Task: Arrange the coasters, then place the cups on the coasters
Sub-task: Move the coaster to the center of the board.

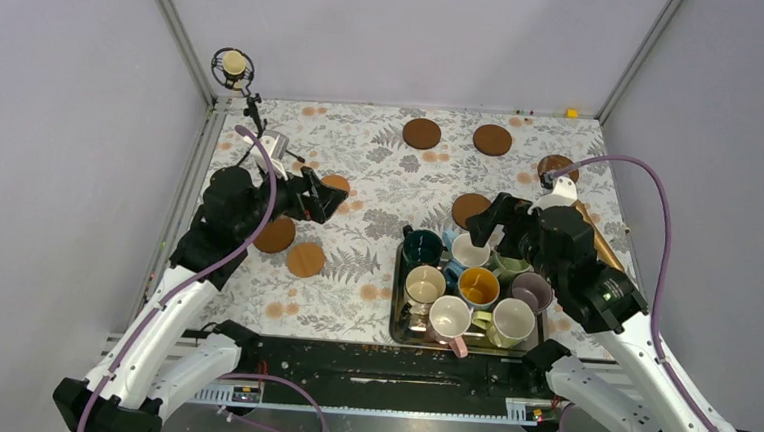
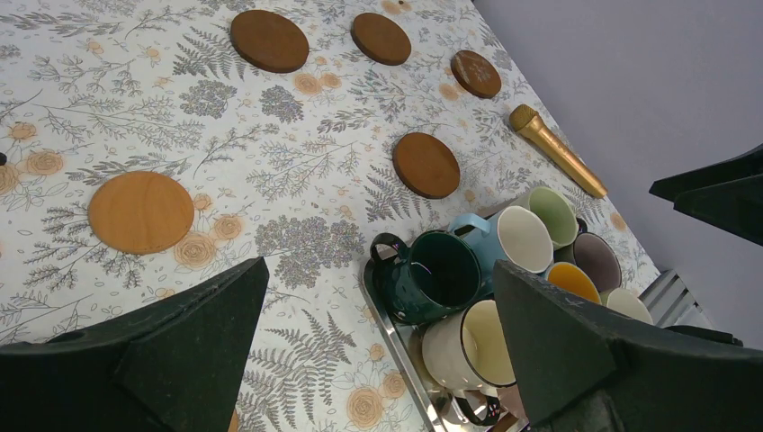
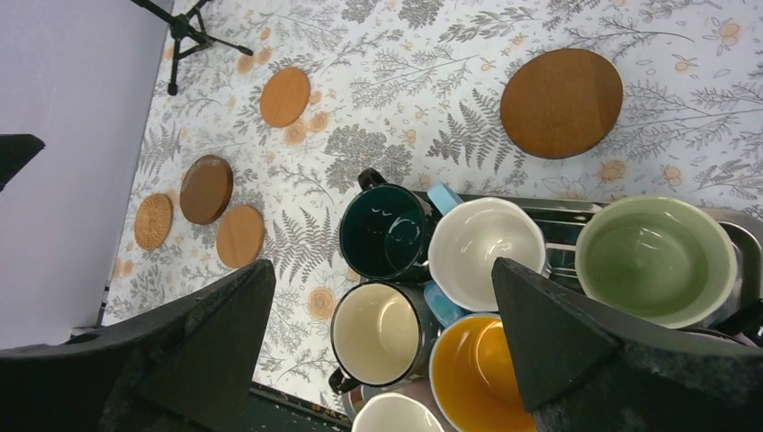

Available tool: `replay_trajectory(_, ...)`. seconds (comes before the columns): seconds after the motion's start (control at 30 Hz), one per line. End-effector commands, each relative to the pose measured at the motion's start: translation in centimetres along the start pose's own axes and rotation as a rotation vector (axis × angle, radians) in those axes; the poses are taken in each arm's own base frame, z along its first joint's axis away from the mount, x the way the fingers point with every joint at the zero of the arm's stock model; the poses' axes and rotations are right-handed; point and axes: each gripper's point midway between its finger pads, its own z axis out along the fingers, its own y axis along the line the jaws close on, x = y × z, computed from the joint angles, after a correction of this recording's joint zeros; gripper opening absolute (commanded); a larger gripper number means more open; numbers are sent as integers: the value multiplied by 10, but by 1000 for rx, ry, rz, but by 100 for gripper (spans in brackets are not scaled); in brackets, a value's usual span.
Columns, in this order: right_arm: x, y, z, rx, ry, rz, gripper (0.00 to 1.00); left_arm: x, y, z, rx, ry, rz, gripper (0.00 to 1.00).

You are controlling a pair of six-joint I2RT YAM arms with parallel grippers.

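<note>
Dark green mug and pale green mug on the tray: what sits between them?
The light blue mug sits between the dark green mug and pale green mug; right wrist view.

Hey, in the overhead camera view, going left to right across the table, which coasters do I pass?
Brown coaster → light coaster → half-hidden coaster → first dark far coaster → second dark far coaster → partly covered right coaster. The coaster beside the tray overlaps the second far one sideways, so it is left out.
</note>
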Motion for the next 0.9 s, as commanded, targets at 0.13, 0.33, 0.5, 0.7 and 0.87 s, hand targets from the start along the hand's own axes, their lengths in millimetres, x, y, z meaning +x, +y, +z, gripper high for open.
replay_trajectory(0.13,-15,25,-6,-152,-97,27,99,-15,-3,-2,7,-68,21,99)
replay_trajectory(0.33,-20,7,3,-63,-146,-27,99,-17,-3,-4,5,-77,22,99)
replay_trajectory(0.5,-20,-7,35,47,-115,-193,94,-18,3,-5,-35,-82,14,99)
replay_trajectory(0.7,-26,-14,85,210,29,-362,85,-17,17,-5,-120,-55,2,99)
replay_trajectory(0.87,-36,-20,127,184,125,-282,78,-21,31,-12,-211,-84,-4,99)
